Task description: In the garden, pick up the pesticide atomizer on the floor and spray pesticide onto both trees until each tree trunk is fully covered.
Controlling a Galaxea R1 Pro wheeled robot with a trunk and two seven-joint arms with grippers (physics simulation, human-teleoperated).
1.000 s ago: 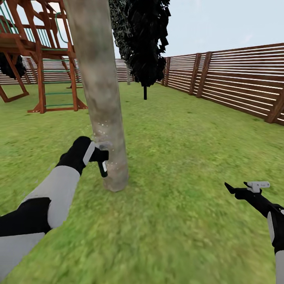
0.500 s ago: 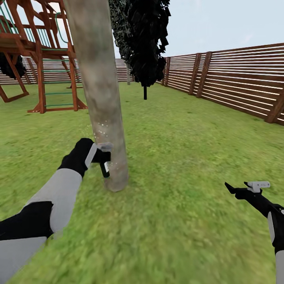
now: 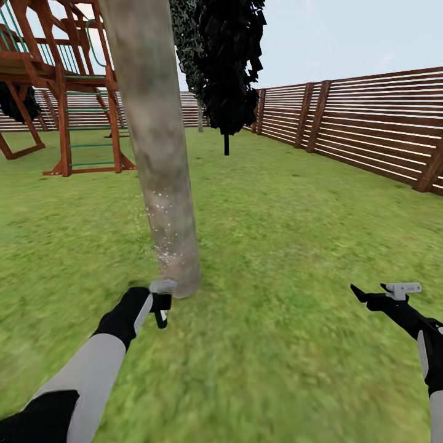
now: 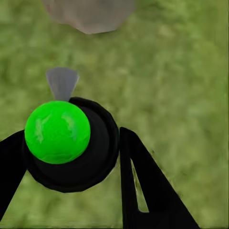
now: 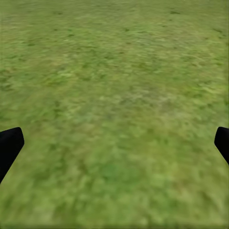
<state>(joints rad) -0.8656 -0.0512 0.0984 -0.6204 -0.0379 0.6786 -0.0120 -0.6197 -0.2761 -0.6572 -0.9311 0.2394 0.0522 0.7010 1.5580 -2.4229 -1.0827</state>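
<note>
Gripping pesticide atomizer (image 4: 64, 143), left pincer (image 3: 161, 304)

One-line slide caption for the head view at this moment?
Left gripper holds the pesticide atomizer low at the base of the speck-dusted tree trunk; right gripper idles open over the lawn.

A green lawn (image 3: 295, 246) spreads everywhere. A slatted wooden fence (image 3: 369, 135) runs from two to twelve o'clock; a wooden play frame (image 3: 55, 80) stands at eleven, under pale sky (image 3: 351, 37).
</note>
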